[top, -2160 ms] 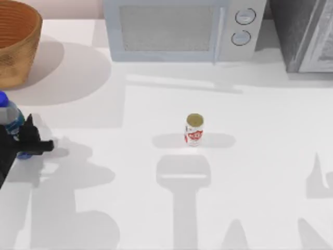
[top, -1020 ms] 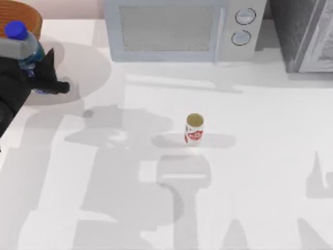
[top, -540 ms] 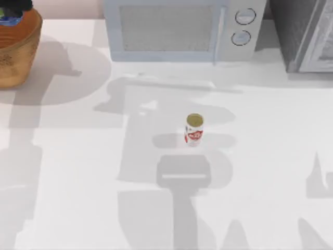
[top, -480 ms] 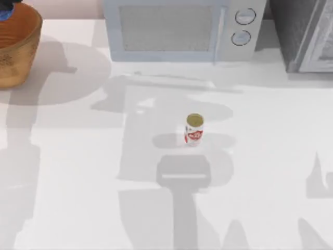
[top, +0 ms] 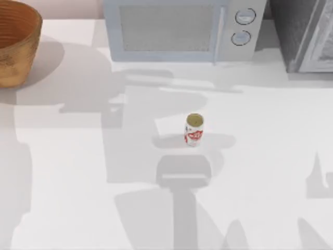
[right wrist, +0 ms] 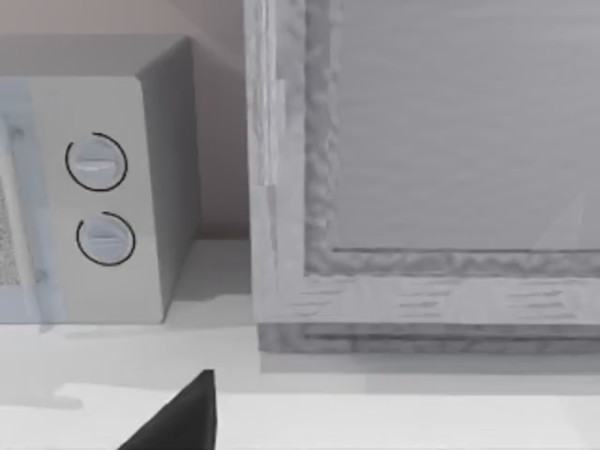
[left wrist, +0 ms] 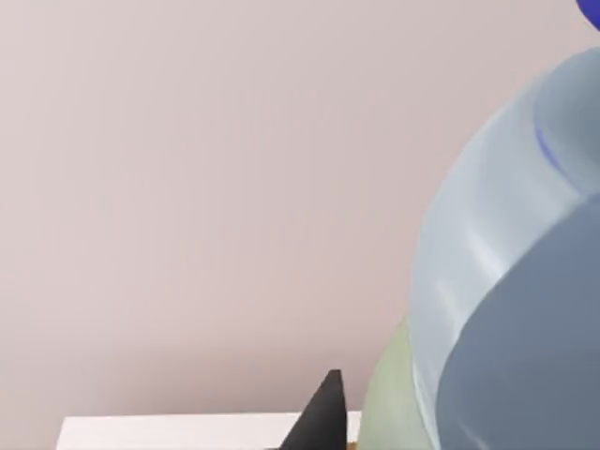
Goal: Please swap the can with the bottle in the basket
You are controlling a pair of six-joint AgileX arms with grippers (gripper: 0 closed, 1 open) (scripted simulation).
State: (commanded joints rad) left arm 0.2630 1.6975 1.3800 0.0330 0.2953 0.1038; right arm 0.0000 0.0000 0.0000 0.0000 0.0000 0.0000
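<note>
Your left end effector (left wrist: 375,412) is clamped on the bottle (left wrist: 506,281), out past the desk's far-left corner by the basket (top: 21,57); a slack grip drops it. The can (top: 194,129) waits mid-desk, and I cannot tell whether the right end effector is apart or together.

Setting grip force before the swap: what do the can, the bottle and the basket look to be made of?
The can: probably metal, with a dull gold top and a white side printed with a red label.
The bottle: looks like clear bluish plastic, see-through and glossy, with a pale green band low down, held close at the left gripper.
The basket: woven wicker, going by its ribbed orange-brown and tan rows.
</note>
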